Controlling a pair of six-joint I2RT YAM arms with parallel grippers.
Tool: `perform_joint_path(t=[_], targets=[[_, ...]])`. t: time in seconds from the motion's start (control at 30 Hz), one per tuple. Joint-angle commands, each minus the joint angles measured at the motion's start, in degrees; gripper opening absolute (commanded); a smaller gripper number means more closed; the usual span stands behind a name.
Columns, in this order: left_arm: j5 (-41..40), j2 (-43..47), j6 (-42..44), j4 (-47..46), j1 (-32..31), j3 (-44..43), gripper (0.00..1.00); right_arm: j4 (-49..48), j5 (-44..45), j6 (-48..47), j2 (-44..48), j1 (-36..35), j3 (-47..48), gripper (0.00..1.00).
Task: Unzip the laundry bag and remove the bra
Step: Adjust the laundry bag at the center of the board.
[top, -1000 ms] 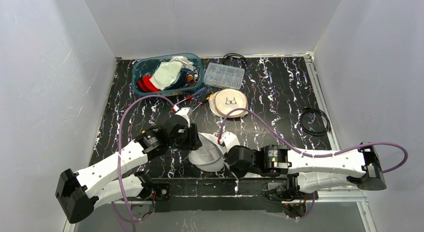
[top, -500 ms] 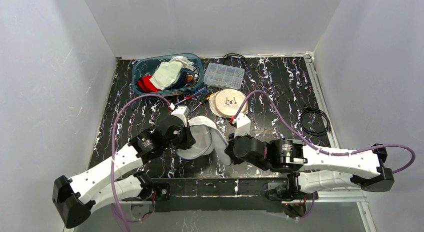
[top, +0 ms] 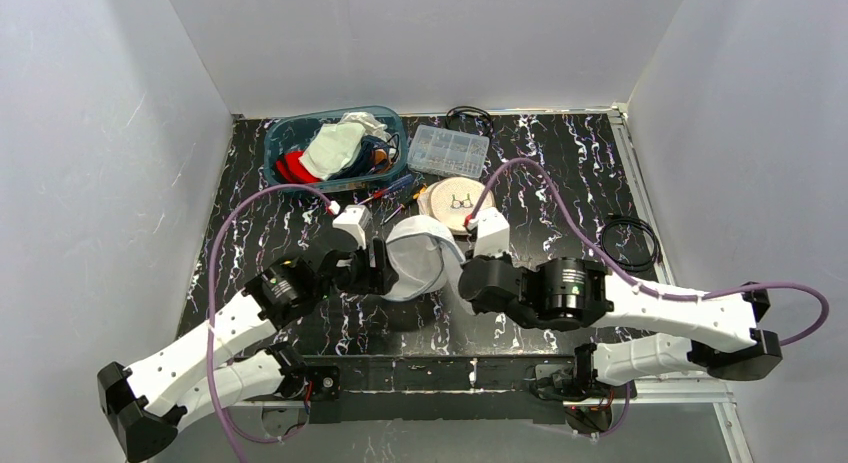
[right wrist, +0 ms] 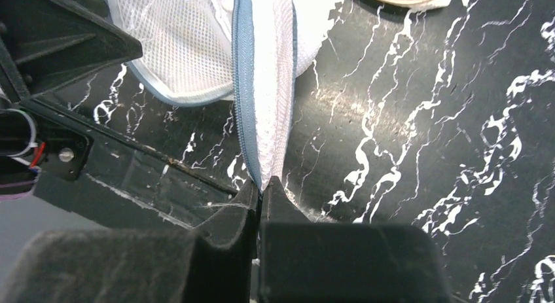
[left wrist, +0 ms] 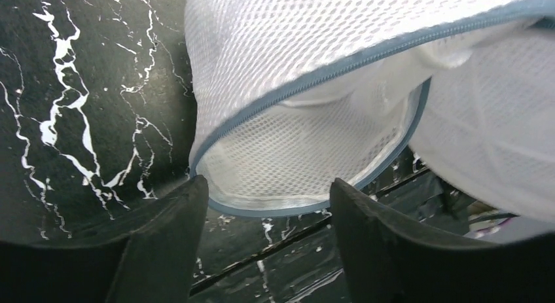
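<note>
At mid-table, laundry bag (top: 415, 261), right jaws tight on its edge, left jaws wide.

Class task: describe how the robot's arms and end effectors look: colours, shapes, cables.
Both the left arm and right arm have white links with black cylindrical joints. A purple cable loops along each. The left end effector and right end effector are black and wedge-shaped.

I work in a lab test booth; plain white walls (top: 430, 43) box in my black marbled table (top: 560, 183); a coiled cable (top: 628, 221) lies loose.
</note>
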State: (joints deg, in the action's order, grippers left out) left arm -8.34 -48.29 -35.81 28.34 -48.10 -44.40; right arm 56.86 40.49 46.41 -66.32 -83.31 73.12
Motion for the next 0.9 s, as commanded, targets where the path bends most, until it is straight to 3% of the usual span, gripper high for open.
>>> perform_joint_path(t=[0.0, 0.23, 0.33, 0.63, 0.87], targets=[[0.88, 4.24, 1.01, -2.03, 0.44, 1.03, 0.72, -1.31, -0.77, 7.72, 7.31, 0.84, -2.53, 0.01], [11.19, 9.68, 6.89, -14.84, -0.95, 3.07, 0.92, -8.61, 1.86, 26.11, 19.94, 0.93, -12.88, 0.01], [12.35, 8.55, 10.84, -16.15, -2.4, 3.8, 0.94, -11.72, 2.04, 30.66, 21.57, 0.96, -15.84, 0.01], [-7.9, 7.86, 9.88, -9.87, -2.84, 4.8, 0.98, -9.76, -0.07, 30.11, 21.14, 0.99, -14.9, 0.01], [-5.58, -3.69, 10.93, -11.12, 1.01, -0.42, 0.99, -9.66, -5.68, 25.2, 20.2, 1.0, -14.23, 0.01]])
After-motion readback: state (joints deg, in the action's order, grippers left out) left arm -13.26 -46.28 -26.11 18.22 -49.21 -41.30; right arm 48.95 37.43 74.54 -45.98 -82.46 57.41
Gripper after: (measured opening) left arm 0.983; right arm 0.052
